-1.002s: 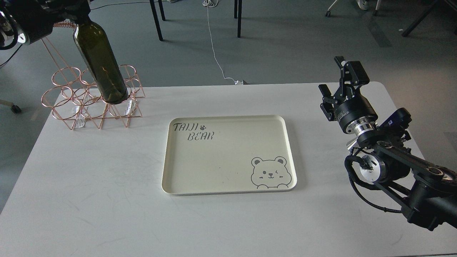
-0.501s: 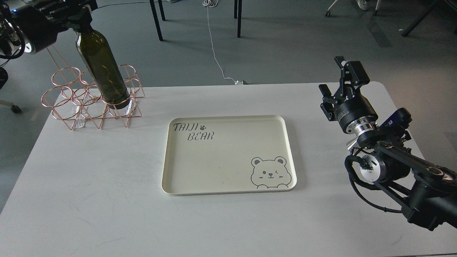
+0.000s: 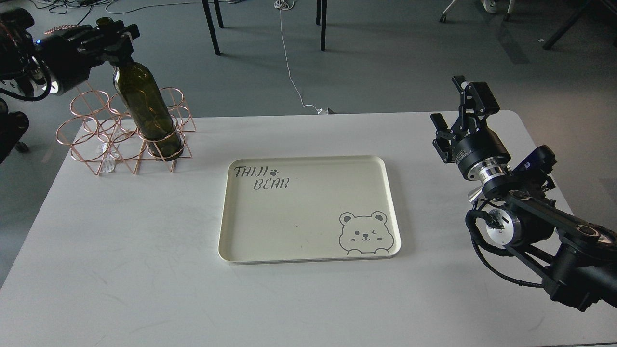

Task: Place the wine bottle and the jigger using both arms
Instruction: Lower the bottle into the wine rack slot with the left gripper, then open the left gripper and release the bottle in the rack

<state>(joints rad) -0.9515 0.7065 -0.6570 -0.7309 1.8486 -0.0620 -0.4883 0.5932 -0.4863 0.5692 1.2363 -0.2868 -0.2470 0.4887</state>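
The left tool (image 3: 113, 41) clamps the neck of the wine bottle (image 3: 147, 113), whose base sits in the copper wire rack (image 3: 96, 140) for support, while the right tool (image 3: 458, 115) waits open and empty, far right of the rack.

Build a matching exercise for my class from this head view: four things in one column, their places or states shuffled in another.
1. dark green glass wine bottle
2. copper wire rack
3. cream rectangular tray
4. right gripper

a. table's far left corner
b. open, holding nothing
c. table centre, bear print
d. tilted, base inside a rack ring, neck gripped

Pairs: 1-d, 2-a, 3-c, 4-b
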